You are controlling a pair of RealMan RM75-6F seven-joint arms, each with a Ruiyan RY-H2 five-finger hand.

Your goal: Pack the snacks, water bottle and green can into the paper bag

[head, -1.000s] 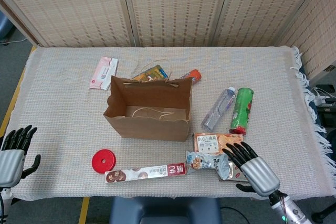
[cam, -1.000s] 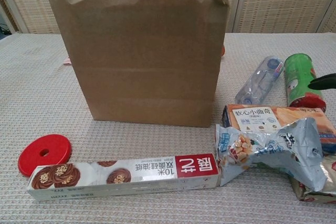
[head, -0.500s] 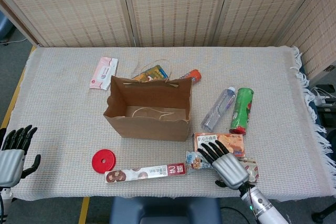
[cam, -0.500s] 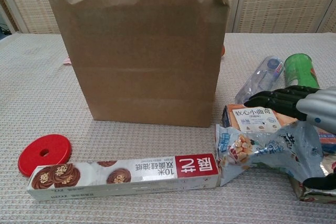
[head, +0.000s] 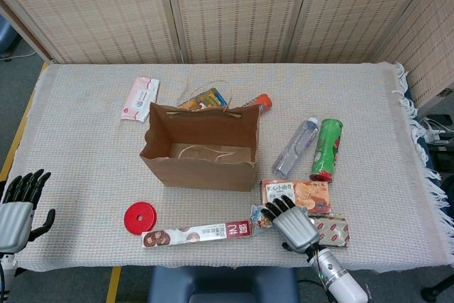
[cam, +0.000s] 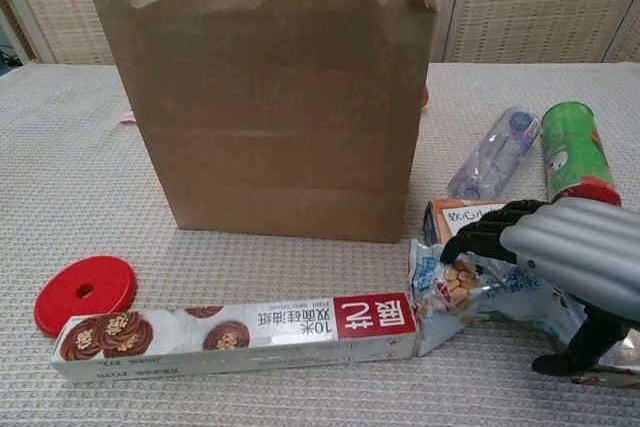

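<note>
The right hand (cam: 560, 267) lies spread over the silver snack packet (cam: 480, 292), fingers apart and not yet closed on it. It should curl around the packet's middle before lifting toward the paper bag (head: 202, 148), ahead and to its left, avoiding the biscuit box (head: 198, 232) alongside.

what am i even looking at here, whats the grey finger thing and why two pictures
It's a two-armed robot at a table, steered by a person. The head view looks down from above; the chest view looks forward from low down. The grey thing is the right robot hand, fingers spread over a silver-blue snack bag, not clearly gripping it. The left robot hand waits open above the table's edge. On the cloth: an open paper bag, water bottle, green can, long baking-paper box, red disc.
</note>
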